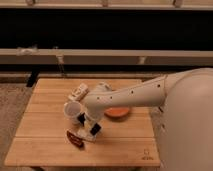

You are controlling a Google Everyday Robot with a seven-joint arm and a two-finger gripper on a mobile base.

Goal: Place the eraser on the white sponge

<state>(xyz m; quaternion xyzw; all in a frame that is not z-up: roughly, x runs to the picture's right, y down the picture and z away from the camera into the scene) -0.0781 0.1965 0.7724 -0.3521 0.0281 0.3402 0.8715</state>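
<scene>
Robot body (192,125): white, bulking over the right side of the view and leaving most of the table's right edge in view.

Wooden table (45,145): pale planks, taking up the lower middle; a small printed mark is sitting near its front right corner.

Arm (130,97): white, reaching from the body leftward across the table and bending down toward the front-left part.

Orange dish (119,113): low and round, lying near the table's centre, partly under the arm.

White cup (71,109): standing upright, mouth up, left of the arm's bend and just beside the gripper's upper part.

Whitish block with dark marks (79,91): lying tilted behind the cup, toward the far edge.

Dark red elongated object (75,139): lying slantwise in front of the cup, near the table's front.

Gripper (89,126): pointing down close over the tabletop, between the cup and the dark red object. How wide it is standing, and whether it is holding anything, cannot be told.

Eraser (95,130): a dark, tilted bar is showing at the gripper's lower right end, just right of the dark red object; where the bar ends and the gripper begins is not separable.

White sponge (87,132): only a pale patch is showing under the gripper, right beside the dark bar; whether the two are touching cannot be told.
</scene>
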